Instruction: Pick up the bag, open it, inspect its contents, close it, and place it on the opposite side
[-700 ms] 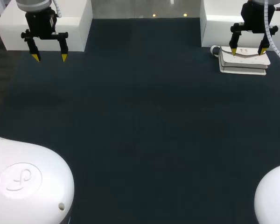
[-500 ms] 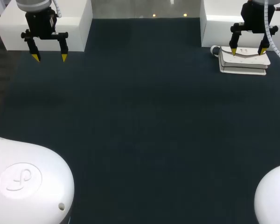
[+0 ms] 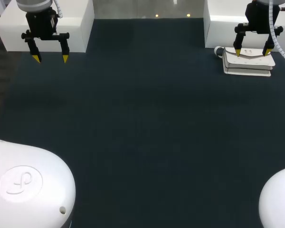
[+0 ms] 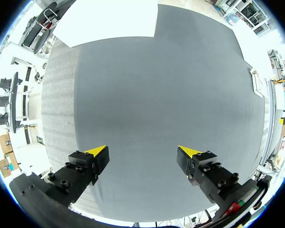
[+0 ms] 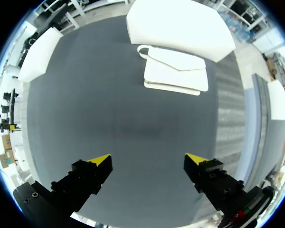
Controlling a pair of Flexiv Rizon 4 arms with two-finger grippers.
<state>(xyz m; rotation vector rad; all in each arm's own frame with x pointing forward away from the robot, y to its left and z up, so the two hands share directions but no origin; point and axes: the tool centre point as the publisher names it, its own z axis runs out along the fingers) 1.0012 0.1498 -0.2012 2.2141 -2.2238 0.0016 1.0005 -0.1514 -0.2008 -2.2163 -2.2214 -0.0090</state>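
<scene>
— Dark matting covers the bench (image 3: 142, 133) all the way out from where we stand. The white bag (image 3: 249, 64) lies flat at the far end on the right, just in front of a white block (image 3: 228, 28). How far along would you say they are?

— Hardly begun, I'd judge. The flap is down, a loop of strap (image 3: 219, 50) pokes out at the end nearer the middle of the bench, and the bag is on the side it has to leave. Nothing has hold of it. Picking up, opening, looking inside, closing and carrying across are all left to do.

— And the right gripper (image 3: 252, 51)?

— It hangs over the bag with its fingers spread wide. Seen from its own wrist, the bag (image 5: 175, 71) sits well ahead of the yellow tips, not between them. So I'd say it touches nothing.

— The left gripper (image 3: 50, 58)?

— It's off at the far left, in front of the other white block (image 3: 61, 28). It's spread just as wide, with only matting beneath it and nothing held.
</scene>
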